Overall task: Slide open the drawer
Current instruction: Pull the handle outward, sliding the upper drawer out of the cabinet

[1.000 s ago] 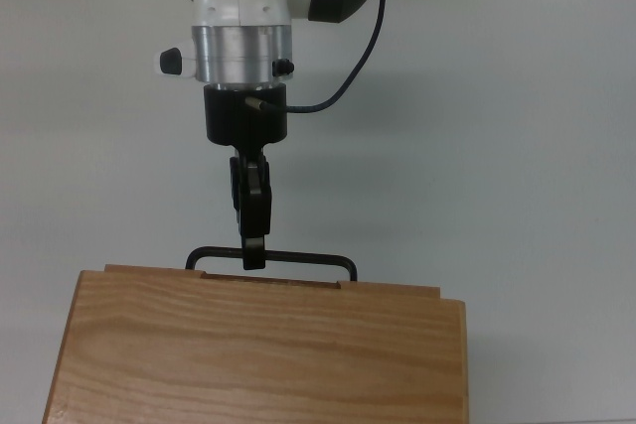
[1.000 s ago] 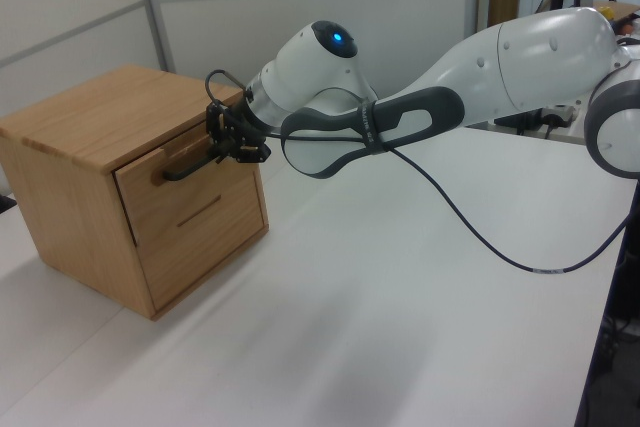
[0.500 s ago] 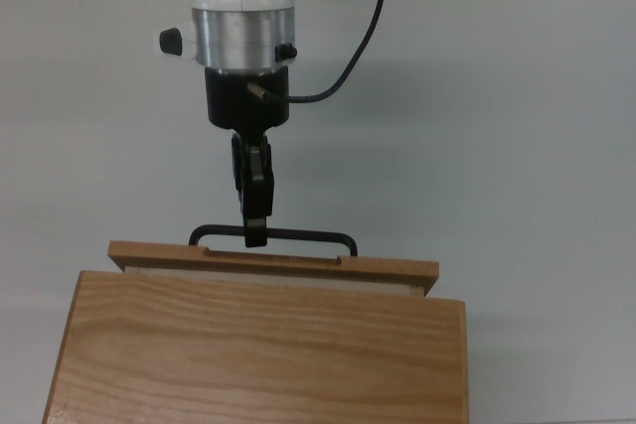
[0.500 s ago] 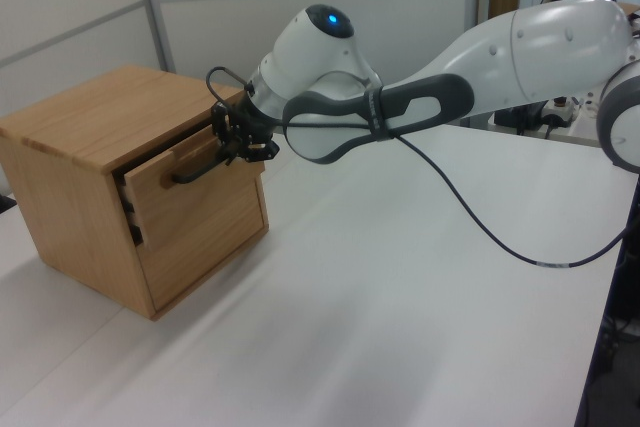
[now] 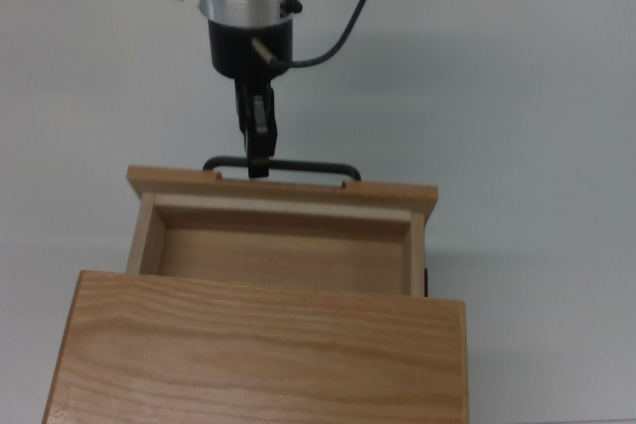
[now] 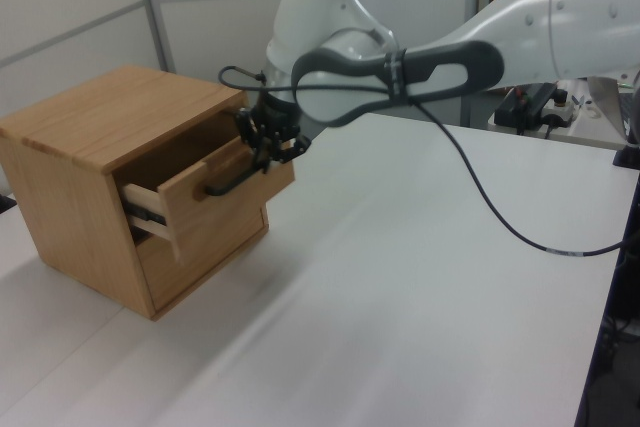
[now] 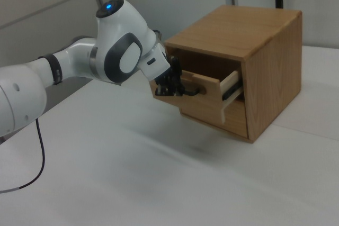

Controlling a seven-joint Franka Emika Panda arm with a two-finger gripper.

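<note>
The big white table top (image 5: 537,96) holds a light brown wooden box-shaped cabinet (image 6: 80,167) with a flat wood-grain top. The white robot arm (image 6: 520,37) reaches across the table to it. The light wooden tray-shaped drawer (image 5: 281,245) in the upper slot sticks well out of the cabinet, and in the top view you can see its bare inside. A second wooden front panel (image 6: 215,247) below it is closed. The black two-finger gripper (image 5: 258,163) is clamped tight on the thin black U-shaped metal bar handle (image 5: 318,166), near the middle of the bar.

The job looks mostly done. A few things could go wrong from here, I think. If the arm pulls much more, the drawer may come off its dark side rail (image 6: 145,215) and drop. It may also hit its stop, and then the whole cabinet could slide or tip on the smooth table. If the arm pulls a bit sideways, the drawer could jam. The bar is thin, so the fingers might slip off it
</note>
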